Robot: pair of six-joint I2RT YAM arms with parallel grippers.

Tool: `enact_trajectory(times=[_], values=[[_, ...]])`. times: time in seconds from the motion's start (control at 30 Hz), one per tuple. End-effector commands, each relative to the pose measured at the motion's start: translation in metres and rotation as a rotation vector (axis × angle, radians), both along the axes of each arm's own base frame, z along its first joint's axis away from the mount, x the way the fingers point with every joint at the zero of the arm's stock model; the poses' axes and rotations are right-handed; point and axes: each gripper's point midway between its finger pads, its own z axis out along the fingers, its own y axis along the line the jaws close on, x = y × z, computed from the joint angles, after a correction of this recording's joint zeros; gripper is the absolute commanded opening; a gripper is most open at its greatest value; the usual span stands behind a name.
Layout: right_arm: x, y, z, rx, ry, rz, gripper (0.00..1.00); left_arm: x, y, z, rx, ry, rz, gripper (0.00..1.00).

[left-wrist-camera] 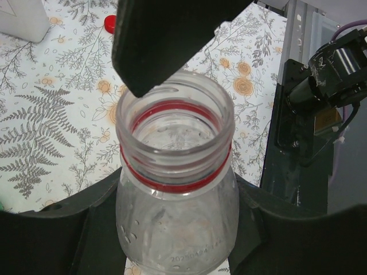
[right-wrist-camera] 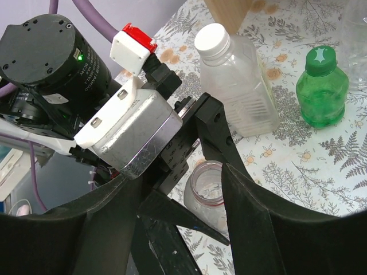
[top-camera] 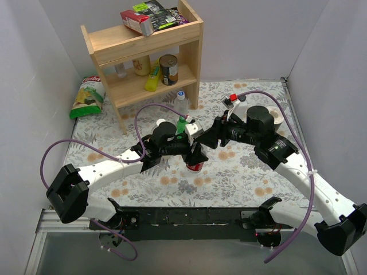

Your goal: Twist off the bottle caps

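The left gripper [left-wrist-camera: 172, 249] is clamped round the body of the small clear bottle [left-wrist-camera: 175, 166], which stands upright with its mouth bare and a red ring round the neck. The red cap [left-wrist-camera: 109, 23] lies on the flowered tablecloth [left-wrist-camera: 57, 120], well apart from the bottle; it shows in the left wrist view but not in the right. The right gripper [right-wrist-camera: 182, 182] hangs over the mouth, jaws apart and empty. Its own camera adds the white cap [right-wrist-camera: 215, 35] and green cap [right-wrist-camera: 320, 59], both screwed on.

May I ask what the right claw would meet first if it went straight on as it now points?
Probably the open mouth of the small clear bottle, gripped by the left claw, just ahead of the open right claw; depth is unclear.
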Motion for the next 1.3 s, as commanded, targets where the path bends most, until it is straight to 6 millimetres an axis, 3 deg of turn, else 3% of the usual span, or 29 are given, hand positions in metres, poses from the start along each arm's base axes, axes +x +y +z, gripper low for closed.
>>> enact_trajectory(times=[0.0,0.23,0.6,0.77,0.93,1.1,1.2,1.27], values=[[0.004,-0.001,0.001,0.017,-0.017,-0.039,0.64,0.004,-0.006,0.034,-0.075,-0.076,-0.004,0.30],[0.011,-0.006,-0.026,-0.016,0.020,-0.103,0.63,0.000,-0.006,0.037,-0.096,-0.066,-0.014,0.30],[0.018,-0.028,-0.006,0.010,-0.062,-0.234,0.62,-0.001,-0.007,0.038,-0.096,-0.066,-0.017,0.30],[0.010,-0.016,-0.011,0.020,-0.043,-0.149,0.62,0.000,-0.007,0.037,-0.095,-0.061,-0.016,0.30],[0.003,-0.004,-0.003,0.045,-0.066,-0.094,0.62,0.000,-0.007,0.038,-0.095,-0.064,-0.015,0.30],[0.005,0.005,-0.015,0.015,-0.049,-0.078,0.61,-0.002,-0.007,0.038,-0.098,-0.060,-0.021,0.29],[0.007,0.011,-0.020,0.014,-0.048,-0.076,0.57,-0.001,-0.007,0.038,-0.097,-0.063,-0.017,0.30],[0.009,0.012,-0.021,0.011,-0.053,-0.081,0.44,-0.001,-0.007,0.038,-0.100,-0.065,-0.019,0.30]])
